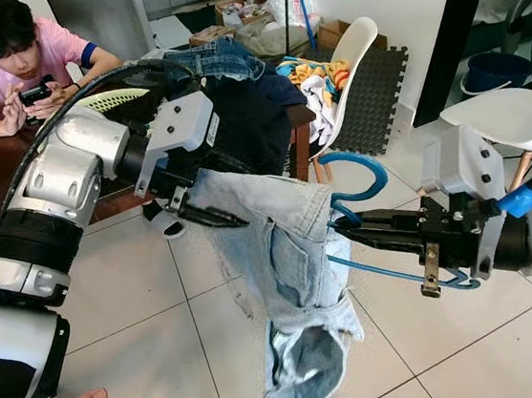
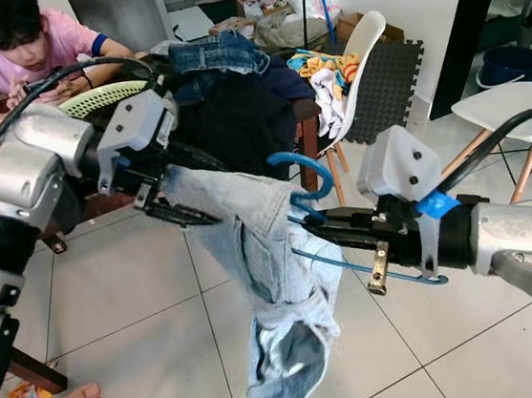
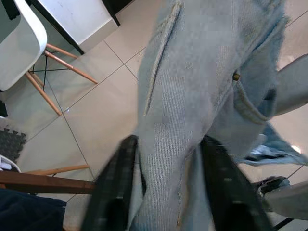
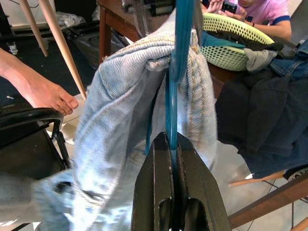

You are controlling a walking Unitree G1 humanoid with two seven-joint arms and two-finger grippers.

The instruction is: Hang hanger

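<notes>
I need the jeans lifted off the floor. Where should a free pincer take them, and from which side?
Probably the bunched lower leg, from the front or side. It hangs lowest, below the hanger, and looks thin enough to pinch. Both pincers are busy: left holds the jeans, right the hanger.

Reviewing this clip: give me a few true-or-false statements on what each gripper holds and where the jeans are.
1. The right gripper is shut on the blue hanger. True.
2. The light jeans lie flat on the floor. False: they hang in the air between the two grippers.
3. The left gripper is shut on the light jeans. True.
4. The person at the table is holding the hanger. False: the person's hands hold a small dark device.
</notes>
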